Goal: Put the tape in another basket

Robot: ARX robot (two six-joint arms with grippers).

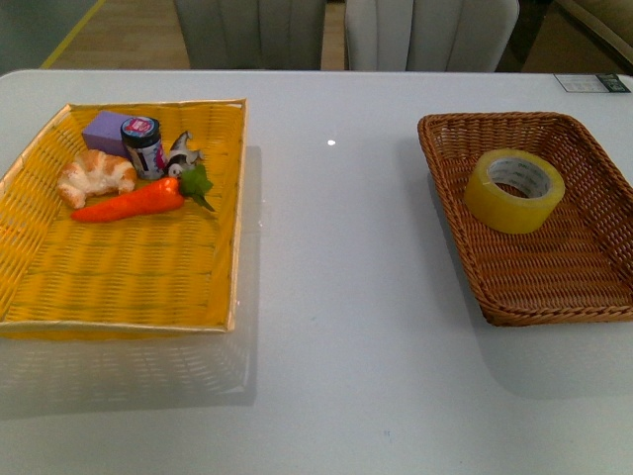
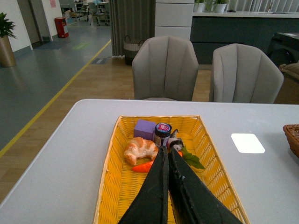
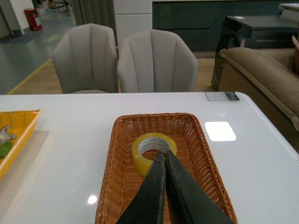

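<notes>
The yellow tape roll [image 1: 515, 189] lies flat in the brown wicker basket [image 1: 593, 282] at the right of the table; it also shows in the right wrist view [image 3: 147, 148] inside the basket [image 3: 201, 163]. My right gripper [image 3: 163, 154] is shut and empty, its tips held high, back on the near side of the basket. My left gripper [image 2: 167, 150] is shut and empty, held high, back on the near side of the yellow woven tray [image 2: 117, 186]. Neither arm shows in the front view.
The yellow tray [image 1: 138, 282] at the left holds a croissant [image 1: 95, 174], a toy carrot [image 1: 138, 201], a small jar [image 1: 143, 145], a purple block [image 1: 105, 132] and a small black-and-white figure [image 1: 183, 152]. Two grey chairs [image 1: 336, 30] stand behind the white table [image 1: 336, 297].
</notes>
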